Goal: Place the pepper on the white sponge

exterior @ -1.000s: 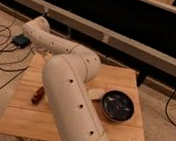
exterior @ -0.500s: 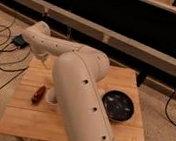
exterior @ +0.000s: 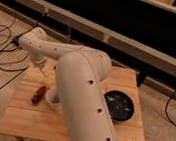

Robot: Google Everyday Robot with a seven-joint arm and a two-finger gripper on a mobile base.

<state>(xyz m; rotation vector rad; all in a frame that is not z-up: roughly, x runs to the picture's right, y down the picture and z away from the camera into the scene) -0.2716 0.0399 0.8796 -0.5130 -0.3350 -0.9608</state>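
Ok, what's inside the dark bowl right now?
The dark bowl shows a dark inside with faint pale glints, nothing distinct. The arm covers its left edge, so that part is unseen. The tool hangs over the table on its left side, near the pepper.

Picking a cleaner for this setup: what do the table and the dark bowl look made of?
Table: probably pale wood, matte, tan with faint board lines. Dark bowl: black, slight sheen, maybe plastic or glazed ceramic; cannot tell which. The gripper hangs over the table's left side, beyond the pepper.
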